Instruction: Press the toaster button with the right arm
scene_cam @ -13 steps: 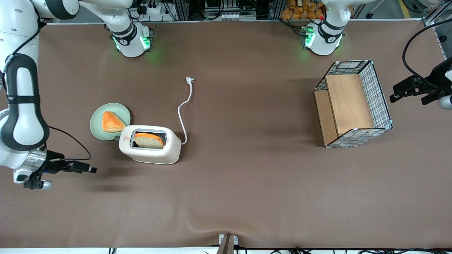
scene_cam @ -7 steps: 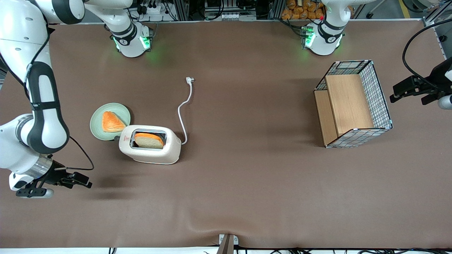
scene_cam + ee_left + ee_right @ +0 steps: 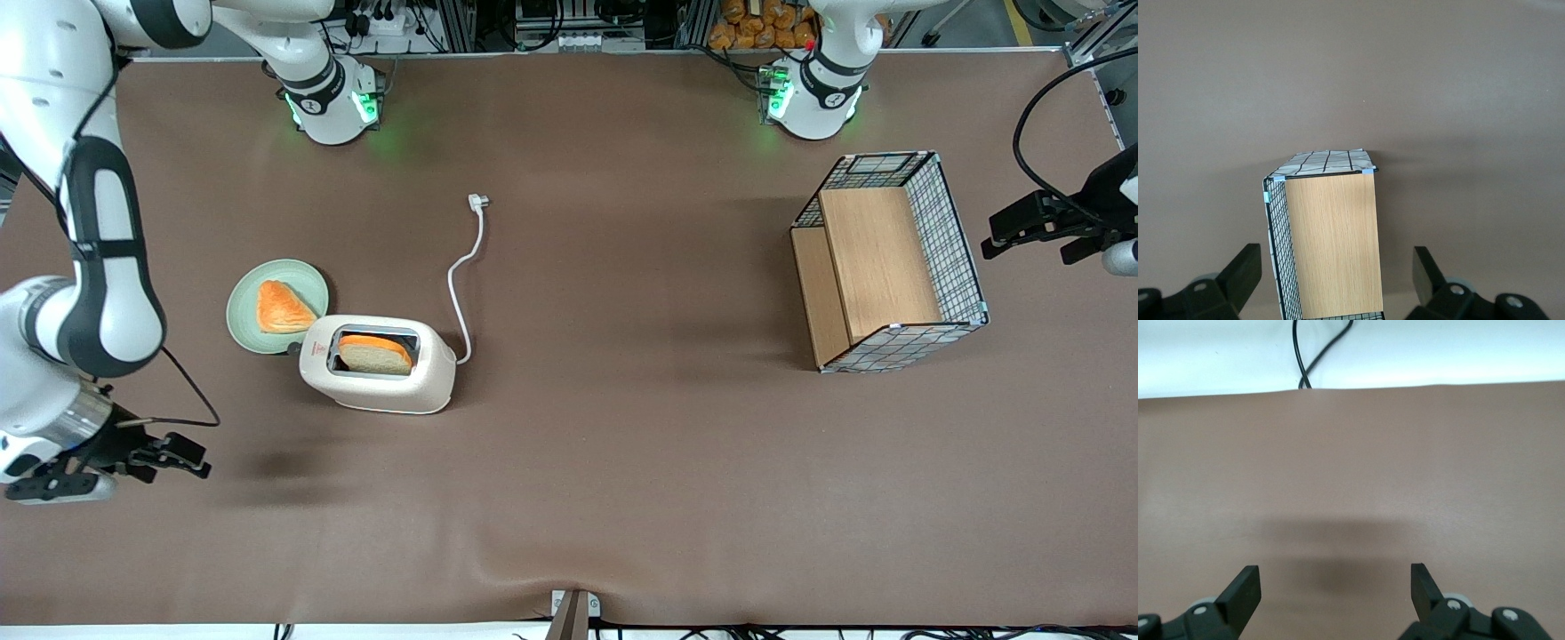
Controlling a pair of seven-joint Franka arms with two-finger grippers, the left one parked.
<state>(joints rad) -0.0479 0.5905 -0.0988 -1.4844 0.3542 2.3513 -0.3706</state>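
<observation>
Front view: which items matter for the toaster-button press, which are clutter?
Job: cream-white rounded toaster; its small grey button; right arm's black gripper, fingers open, nearer the camera than the toaster.

Clutter: green plate with bread; wire-mesh wooden basket.

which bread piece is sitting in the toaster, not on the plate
The square-cut slice standing in the toaster slot; the triangular piece lies on the green plate. The gripper, open, hovers nearer the camera.
</observation>
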